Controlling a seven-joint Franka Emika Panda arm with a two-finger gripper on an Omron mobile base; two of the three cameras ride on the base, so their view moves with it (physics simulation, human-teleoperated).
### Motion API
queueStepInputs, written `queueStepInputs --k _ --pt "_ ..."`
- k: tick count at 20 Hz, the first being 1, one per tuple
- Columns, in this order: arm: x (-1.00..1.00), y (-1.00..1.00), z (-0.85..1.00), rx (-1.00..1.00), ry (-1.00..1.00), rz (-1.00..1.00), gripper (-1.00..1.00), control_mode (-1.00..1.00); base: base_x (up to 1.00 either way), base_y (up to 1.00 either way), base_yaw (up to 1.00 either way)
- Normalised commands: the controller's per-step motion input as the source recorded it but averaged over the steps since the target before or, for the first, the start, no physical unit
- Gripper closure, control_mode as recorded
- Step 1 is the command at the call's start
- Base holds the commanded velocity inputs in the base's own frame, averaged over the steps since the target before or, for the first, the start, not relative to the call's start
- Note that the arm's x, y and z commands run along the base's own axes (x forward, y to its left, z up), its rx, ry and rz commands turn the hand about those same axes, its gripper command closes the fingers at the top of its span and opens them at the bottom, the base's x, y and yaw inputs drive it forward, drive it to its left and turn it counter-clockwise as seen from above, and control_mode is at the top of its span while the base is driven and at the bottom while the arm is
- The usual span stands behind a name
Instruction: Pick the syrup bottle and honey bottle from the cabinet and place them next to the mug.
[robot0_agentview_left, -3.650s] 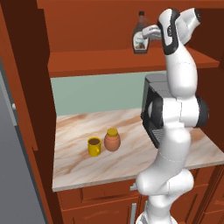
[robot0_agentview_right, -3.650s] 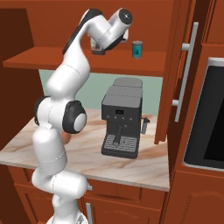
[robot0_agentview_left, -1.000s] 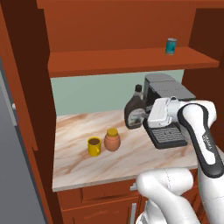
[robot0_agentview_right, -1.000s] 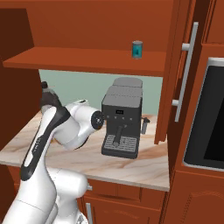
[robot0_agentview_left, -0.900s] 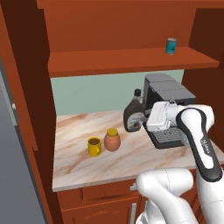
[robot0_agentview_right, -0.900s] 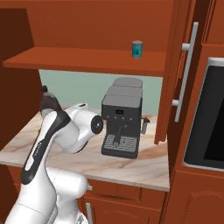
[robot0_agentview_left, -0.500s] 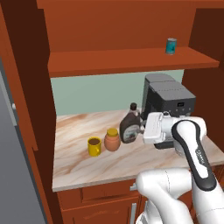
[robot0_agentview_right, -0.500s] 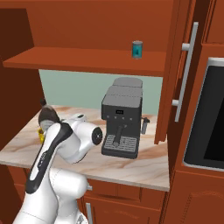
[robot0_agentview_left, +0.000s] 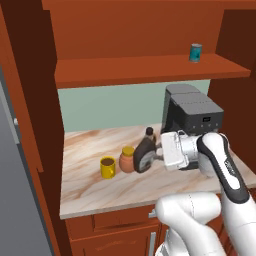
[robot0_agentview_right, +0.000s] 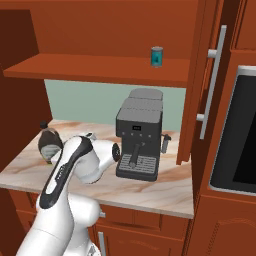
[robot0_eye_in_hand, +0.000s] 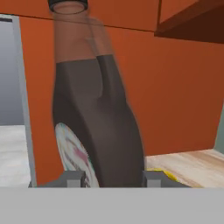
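My gripper (robot0_agentview_left: 159, 153) is shut on the syrup bottle (robot0_agentview_left: 144, 156), a dark brown bottle with a dark cap and a white label. The bottle leans slightly and hangs low over the marble counter (robot0_agentview_left: 95, 192), just right of the honey bottle (robot0_agentview_left: 127, 159). I cannot tell whether its base touches the counter. The yellow mug (robot0_agentview_left: 107, 167) stands left of the honey bottle. In the hand view the syrup bottle (robot0_eye_in_hand: 96, 122) rises between both fingertips (robot0_eye_in_hand: 74, 178). From the right base view the syrup bottle (robot0_agentview_right: 50, 140) peeks out behind my arm. The cabinet shelf (robot0_agentview_left: 150, 67) runs above.
A small teal can (robot0_agentview_left: 195, 52) stands on the shelf at the right. A dark coffee machine (robot0_agentview_left: 192, 115) occupies the counter's right side, close behind my forearm. The open cabinet door with its long handle (robot0_agentview_right: 212, 85) and an oven front (robot0_agentview_right: 240, 140) lie further right.
The arm has carried the syrup bottle down from the shelf, then lower and leftward over the counter until it is beside the honey bottle. Mug and honey bottle have stayed put.
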Motion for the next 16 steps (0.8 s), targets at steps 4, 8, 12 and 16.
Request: queueStepInputs --k 4,8,12,16 --pt "0.0 0.31 -0.26 0.0 -0.01 0.13 1.0 -1.0 0.0 0.0 0.0" --pt "0.17 0.23 -0.45 -0.02 0.0 0.04 1.0 -1.0 0.0 0.0 0.0" --pt "0.24 0.24 -0.61 -0.04 0.0 0.0 1.0 -1.0 0.0 0.0 0.0" --pt "0.25 0.18 -0.61 -0.04 0.0 0.0 1.0 -1.0 0.0 0.0 0.0"
